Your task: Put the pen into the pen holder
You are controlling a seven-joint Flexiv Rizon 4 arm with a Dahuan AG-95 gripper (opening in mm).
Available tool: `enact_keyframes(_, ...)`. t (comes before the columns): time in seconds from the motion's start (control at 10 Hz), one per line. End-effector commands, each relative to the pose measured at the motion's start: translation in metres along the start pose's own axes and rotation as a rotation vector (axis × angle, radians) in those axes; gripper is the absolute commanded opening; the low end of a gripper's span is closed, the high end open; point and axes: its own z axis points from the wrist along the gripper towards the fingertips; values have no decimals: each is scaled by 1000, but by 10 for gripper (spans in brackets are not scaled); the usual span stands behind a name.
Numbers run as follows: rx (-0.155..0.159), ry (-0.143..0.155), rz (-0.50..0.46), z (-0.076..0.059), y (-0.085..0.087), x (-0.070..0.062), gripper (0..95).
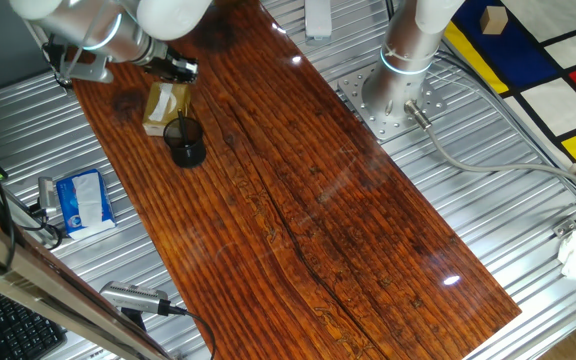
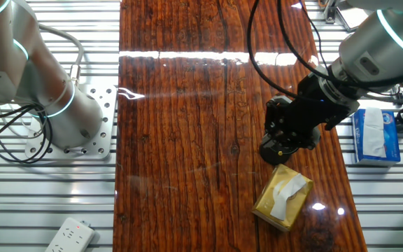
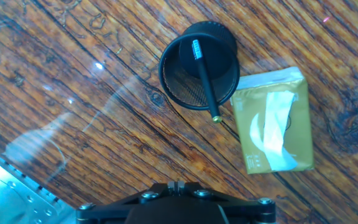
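Note:
The pen holder (image 3: 169,81) is a dark translucent cup standing upright on the wooden table (image 3: 92,124). The pen (image 3: 205,81) stands inside it, leaning, with its glinting end sticking out over the rim toward the tissue box. My gripper (image 3: 176,185) is above the cup and apart from the pen; its two fingertips sit close together with nothing between them. In one fixed view the holder (image 1: 185,142) is just below my gripper (image 1: 173,68). In the other fixed view my gripper (image 2: 292,126) hides most of the holder (image 2: 270,151).
A yellowish-tan tissue box (image 3: 272,121) lies right beside the holder, also in the other fixed view (image 2: 282,198). A blue-white packet (image 1: 83,200) lies off the wooden board. The arm's base (image 1: 393,95) is bolted at the table's far side. A power strip (image 2: 72,236) lies near a corner.

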Motion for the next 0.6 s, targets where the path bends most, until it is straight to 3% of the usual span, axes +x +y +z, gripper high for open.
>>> enact_keyframes(0.1, -8, 2, 0, -2, 1, 0, 0)
enact_keyframes(0.6, -6, 5, 7, -1, 1, -1, 0)
